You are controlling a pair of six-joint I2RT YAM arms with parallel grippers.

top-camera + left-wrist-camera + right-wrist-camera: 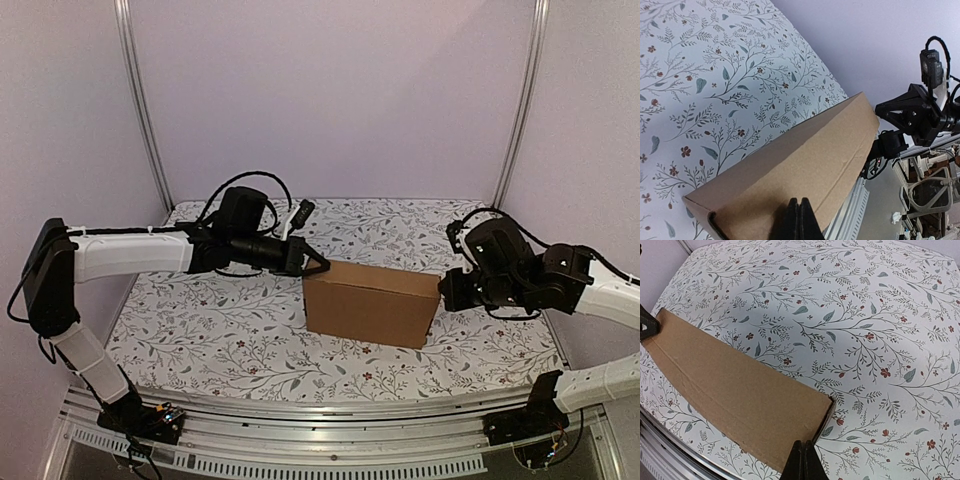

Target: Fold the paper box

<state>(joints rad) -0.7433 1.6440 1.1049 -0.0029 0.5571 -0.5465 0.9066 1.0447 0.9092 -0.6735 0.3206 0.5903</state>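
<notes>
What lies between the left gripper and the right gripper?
The paper box lies between them: the left gripper is at one end and the right gripper at the other. The top view shows it.

The table (200, 340) is seen from high up at its near side, looking down and across. The wrist views are taken close to the box (372, 300), one from each end, facing each other. The box is shared by all three.

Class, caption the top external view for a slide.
Shut left gripper and shut right gripper flank a folded plain brown cardboard box on a floral table.
</notes>
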